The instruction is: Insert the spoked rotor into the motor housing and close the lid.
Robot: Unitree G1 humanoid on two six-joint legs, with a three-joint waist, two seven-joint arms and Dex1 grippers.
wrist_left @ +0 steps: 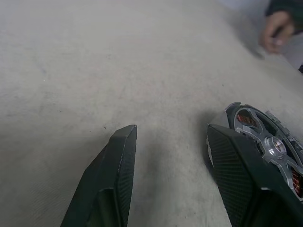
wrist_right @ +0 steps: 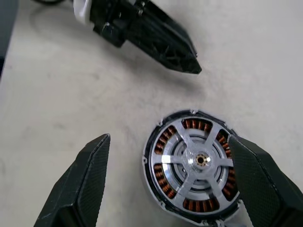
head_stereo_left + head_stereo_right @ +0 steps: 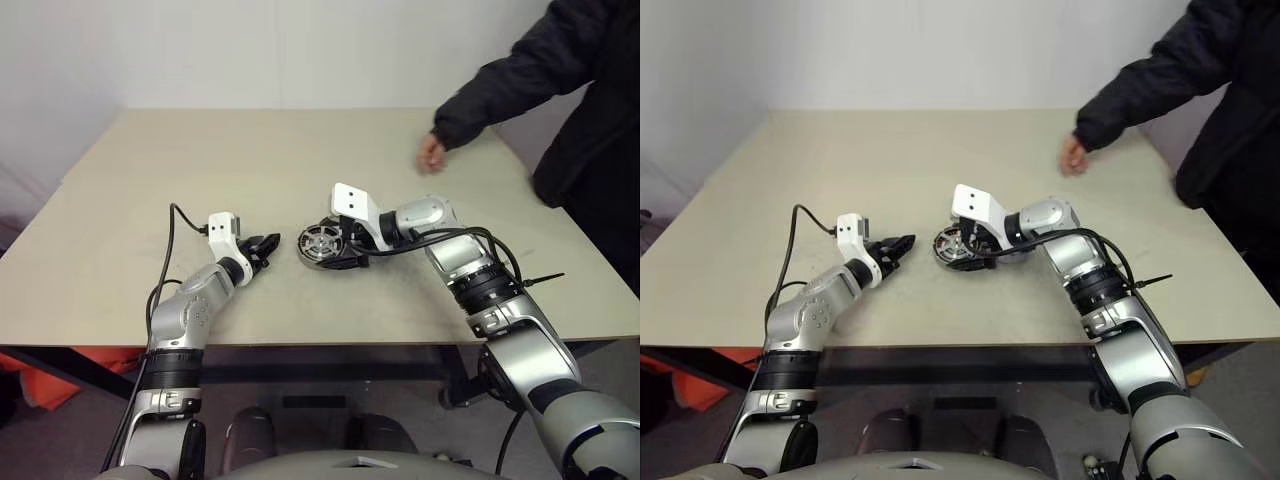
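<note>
Motor housing (image 2: 194, 165) flat on beige table (image 3: 300, 160), near the middle and toward the front edge. Dark outer ring, copper-coloured windings visible through the gaps. Spoked rotor (image 2: 201, 161) seated inside the housing, shiny silver, spokes radiating from a small central hub, rim level with the ring. Lid not identifiable in any view.

Right gripper (image 2: 175, 184) reaching in from the right, pointing left and tilted down over the housing. Fingers spread wide, one black finger on bare table beside the housing, the other (image 2: 265, 179) at the far rim; nothing grasped. Touching at that rim or just clear of it: cannot tell. White camera block on the wrist standing above the housing in the head views.

Left gripper (image 3: 266, 247) low over the table just left of the housing, pointing right toward it. Fingers parted, empty, bare table between them. In the left wrist view, one finger (image 1: 241, 175) just beside the housing's rim, contact not clear; other finger (image 1: 111, 179) well clear of it.

Person's hand (image 3: 431, 153) moving just above the far right of the table, fingers curled, dark sleeve (image 3: 520, 70) behind it, well apart from both grippers and the housing.
</note>
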